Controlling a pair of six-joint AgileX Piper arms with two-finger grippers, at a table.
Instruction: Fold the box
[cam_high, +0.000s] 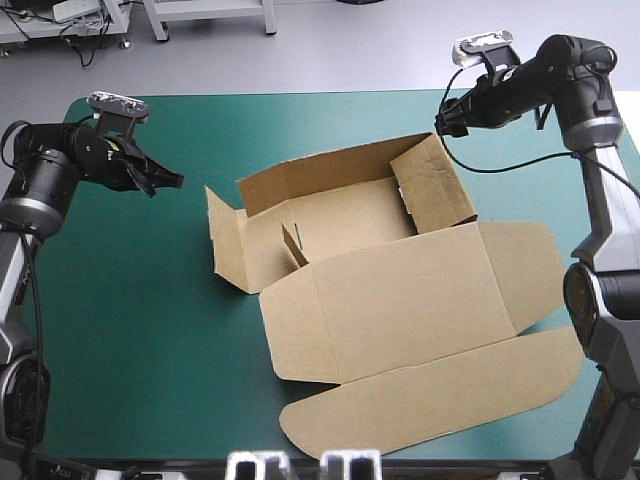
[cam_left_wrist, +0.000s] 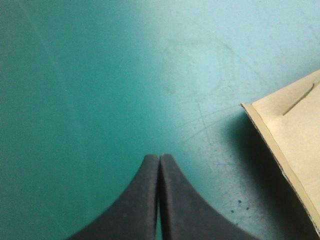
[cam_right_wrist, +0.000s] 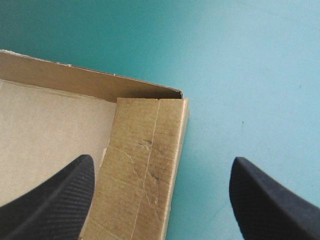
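The right gripper (cam_right_wrist: 161, 160), fingers spread, hovers over the side wall (cam_right_wrist: 145, 175) of the box (cam_right_wrist: 50, 135), nearer. The left gripper (cam_left_wrist: 159, 157), pressed together, has it ahead, apart.

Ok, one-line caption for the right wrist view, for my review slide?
Right end effector open, a raised corner of the brown box just ahead, teal-green cover beside it.

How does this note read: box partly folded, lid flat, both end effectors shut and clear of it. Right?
Not quite. Only the left end effector is shut; the right end effector is open above the box's corner, as the right wrist view shows. The rest holds.
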